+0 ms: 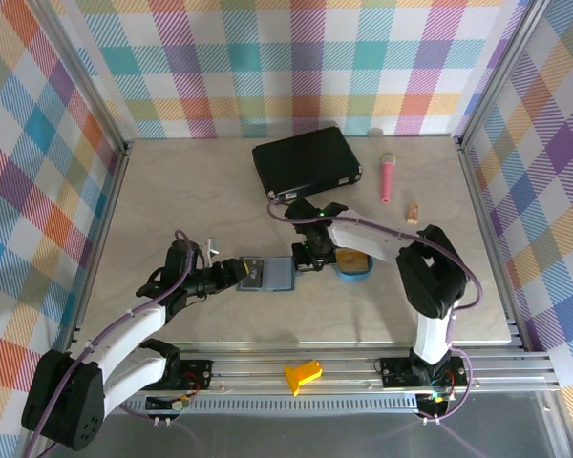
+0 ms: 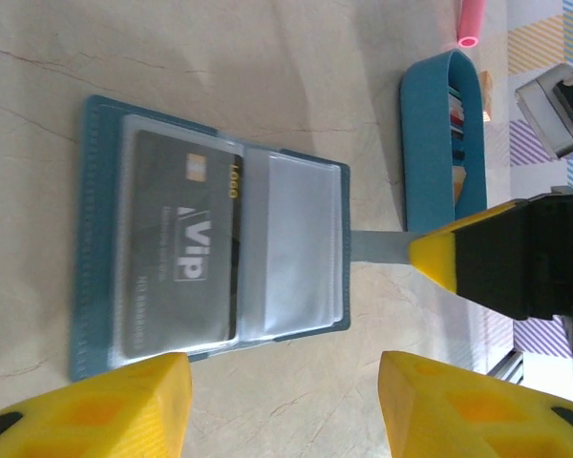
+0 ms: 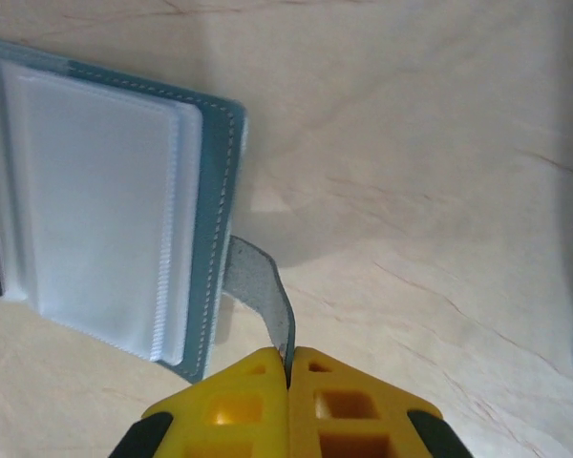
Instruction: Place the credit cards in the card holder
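Right gripper [image 3: 287, 358] clamped on clasp tab [image 3: 256, 284] of open card holder [image 3: 95, 210], left gripper [image 2: 285, 405] spread wide just beside it.

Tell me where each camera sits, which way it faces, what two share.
Top external: above and behind the arms, looking down at the table; both arms show, left gripper and right gripper at the card holder.
Left wrist: on the left arm, facing down at the open card holder; its spread yellow fingers show.
Right wrist: facing down, its gripper shut on the clasp tab.
Shared: both wrist views see card holder and clasp tab.
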